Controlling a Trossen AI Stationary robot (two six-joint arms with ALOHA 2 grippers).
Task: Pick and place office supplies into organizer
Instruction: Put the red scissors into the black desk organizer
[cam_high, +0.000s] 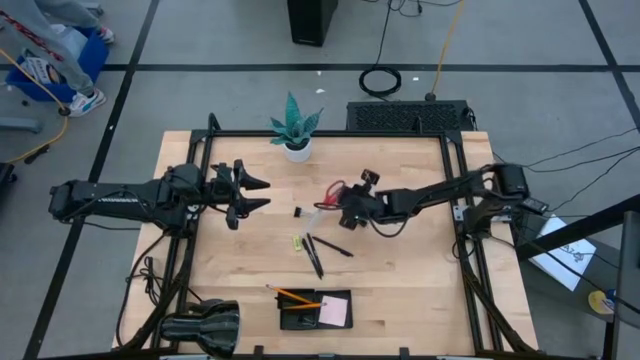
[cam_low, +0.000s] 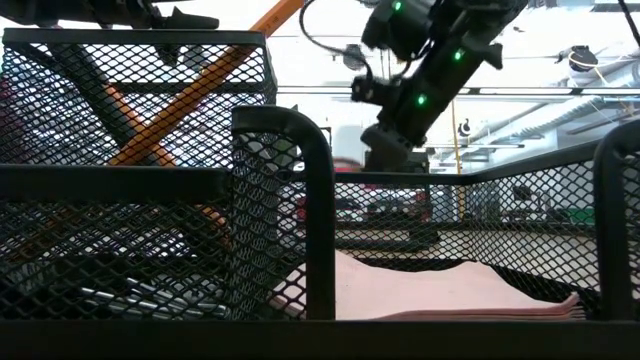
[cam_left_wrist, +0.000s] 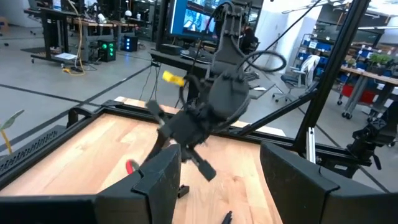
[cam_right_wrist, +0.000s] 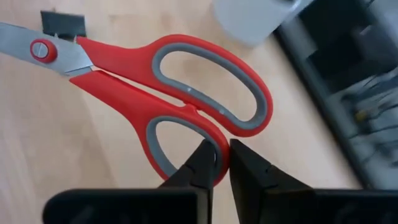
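Red-handled scissors (cam_right_wrist: 168, 87) are held above the table's middle (cam_high: 331, 191), blades pointing toward a tiny black clip (cam_right_wrist: 62, 23). My right gripper (cam_right_wrist: 217, 149) is shut on a handle loop, reaching in from the table's right (cam_high: 345, 207). My left gripper (cam_high: 262, 193) hangs level above the table's left part, open with nothing between its fingers (cam_left_wrist: 221, 168). On the bare wood lie a small yellow piece (cam_high: 298, 242) and thin black pens (cam_high: 320, 250). The black mesh organizer (cam_high: 315, 310) at the near edge holds orange pencils (cam_high: 295, 297) and a pink note pad (cam_high: 336, 311). My right gripper pinches the rim of the scissors' smaller handle loop (cam_right_wrist: 219, 167), at its end away from the blades. One finger (cam_right_wrist: 200, 163) stands over the loop's opening, the other (cam_right_wrist: 249, 169) outside it. The fingers slant down from the table's right. The scissors are clear of the wood.
A potted teal plant (cam_high: 295, 130) stands at the far edge. A black rounded lamp-like object (cam_high: 205, 325) lies at the near left corner. A black metal frame (cam_high: 455, 200) borders the table. In the low view the organizer's mesh walls (cam_low: 150, 150) fill the foreground.
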